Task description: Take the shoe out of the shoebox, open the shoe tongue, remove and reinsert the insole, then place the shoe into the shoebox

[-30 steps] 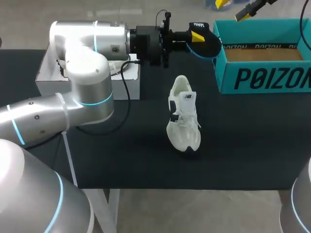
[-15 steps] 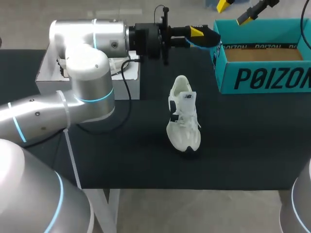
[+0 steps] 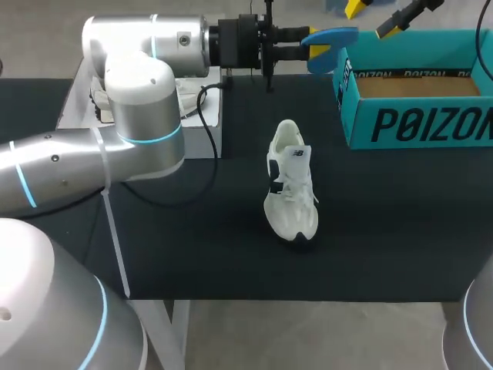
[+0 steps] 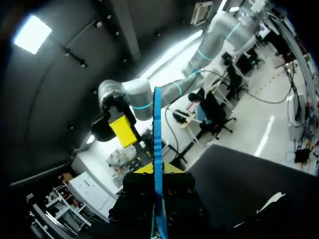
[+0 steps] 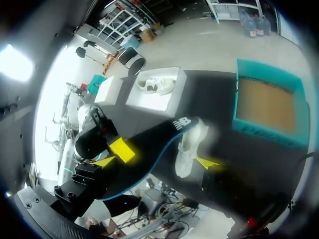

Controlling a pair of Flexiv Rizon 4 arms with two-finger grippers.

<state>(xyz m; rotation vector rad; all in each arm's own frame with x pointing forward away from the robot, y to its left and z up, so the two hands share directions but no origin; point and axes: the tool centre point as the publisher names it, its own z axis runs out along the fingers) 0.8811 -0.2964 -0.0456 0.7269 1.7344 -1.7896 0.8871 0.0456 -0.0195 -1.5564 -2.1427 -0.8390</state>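
Well left of the shoe (image 3: 290, 185), a white box (image 5: 159, 103) holds another shoe (image 5: 155, 85).

Colours on our black table (image 3: 192, 247)
White shoe (image 3: 290, 185) with dark accents; blue-edged black insole (image 3: 330, 37); teal shoebox (image 3: 420, 116), dark lettering, brown floor; white box (image 3: 77, 132) far left

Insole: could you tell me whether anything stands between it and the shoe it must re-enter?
Nothing visible does. The left gripper holds the insole beside the shoebox; only table lies between it and the shoe.
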